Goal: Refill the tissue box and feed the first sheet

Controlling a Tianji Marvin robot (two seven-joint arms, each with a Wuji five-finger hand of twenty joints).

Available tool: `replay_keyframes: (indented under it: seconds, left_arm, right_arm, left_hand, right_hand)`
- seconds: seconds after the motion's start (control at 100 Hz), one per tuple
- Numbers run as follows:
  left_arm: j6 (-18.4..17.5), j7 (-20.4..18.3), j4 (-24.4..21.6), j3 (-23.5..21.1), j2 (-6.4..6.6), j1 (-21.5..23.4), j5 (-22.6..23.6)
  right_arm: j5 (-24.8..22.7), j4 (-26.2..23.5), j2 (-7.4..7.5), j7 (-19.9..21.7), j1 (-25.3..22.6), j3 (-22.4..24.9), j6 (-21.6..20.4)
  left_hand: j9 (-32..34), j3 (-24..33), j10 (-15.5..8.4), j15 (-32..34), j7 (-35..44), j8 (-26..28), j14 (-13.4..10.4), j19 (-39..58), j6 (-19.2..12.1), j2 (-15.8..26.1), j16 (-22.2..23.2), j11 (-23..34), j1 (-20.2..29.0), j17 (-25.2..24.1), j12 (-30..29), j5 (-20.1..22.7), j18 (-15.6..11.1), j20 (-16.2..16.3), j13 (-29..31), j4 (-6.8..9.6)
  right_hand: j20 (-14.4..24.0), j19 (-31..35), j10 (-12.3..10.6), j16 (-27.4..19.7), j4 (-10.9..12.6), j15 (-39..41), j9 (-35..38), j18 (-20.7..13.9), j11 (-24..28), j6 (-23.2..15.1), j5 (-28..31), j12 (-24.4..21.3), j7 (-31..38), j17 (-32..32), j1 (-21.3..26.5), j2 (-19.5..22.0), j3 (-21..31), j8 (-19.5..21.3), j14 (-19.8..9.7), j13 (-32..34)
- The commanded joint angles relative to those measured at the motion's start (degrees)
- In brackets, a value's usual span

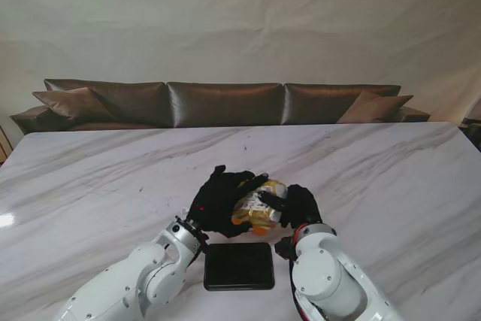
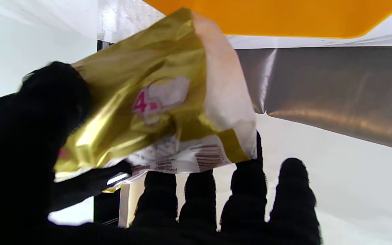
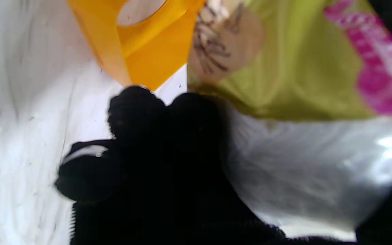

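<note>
My left hand (image 1: 218,202) is closing on and my right hand (image 1: 299,204) clasps the gold tissue pack (image 1: 257,202) just above the orange tissue box (image 1: 259,223) (mostly hidden); I should lower it level, squarely into the opening

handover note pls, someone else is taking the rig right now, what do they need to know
Left hand: closing on the gold tissue pack, held off the table.
Right hand: also on the pack, from its other side.
Orange tissue box: under the pack, mostly hidden from the stand; its oval opening shows in the right wrist view.
Black tray-like piece: flat on the marble table, nearer to me, between the arms.
Done: pack picked up, brought over the box.
Left: get the tissues into the box, feed the first sheet through the opening. Whether the wrapper is open, I cannot tell.
</note>
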Motion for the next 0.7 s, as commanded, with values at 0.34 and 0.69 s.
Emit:
replay_keyframes:
  seconds: [0.34, 0.69]
  left_arm:
    - [3.67, 9.62, 6.14, 2.73, -2.54, -2.41, -0.08]
    - [5.91, 4.66, 3.25, -0.31, -1.37, -1.4, 0.91]
  right_arm:
    - [2.13, -1.38, -0.74, 0.64, -0.91, 0.24, -1.49]
    - [3.01, -0.49, -0.43, 1.89, -0.86, 0.9, -1.73]
  left_hand:
    - [38.35, 8.08, -3.55, 18.73, 59.31, 24.54, -0.75, 107.94, -4.05, -1.03, 6.08, 17.13, 11.91, 27.52, 15.96, 10.95, -14.42, -6.1, 31.78, -1.32]
    - [44.38, 4.77, -1.91, 18.96, 64.02, 18.76, 0.7, 110.79, -10.04, 5.7, 6.02, 12.32, 15.1, 29.25, 18.92, 17.54, -14.33, -7.42, 33.98, -1.52]
  right_hand:
    - [-0.98, 4.0, -1.42, 0.3, 5.75, 4.8, 3.03, -5.02, -0.54, -1.65, 6.0, -0.05, 7.08, 2.18, 5.34, 4.18, 7.42, 1.31, 2.34, 1.88]
    - [-1.22, -2.84, 0.39, -1.4, -4.67, -4.95, -12.04, -4.86, -8.29, -5.06, -7.82, -1.33, -5.52, -10.11, 4.06, -0.81, -1.09, -9.88, 4.0, -8.12]
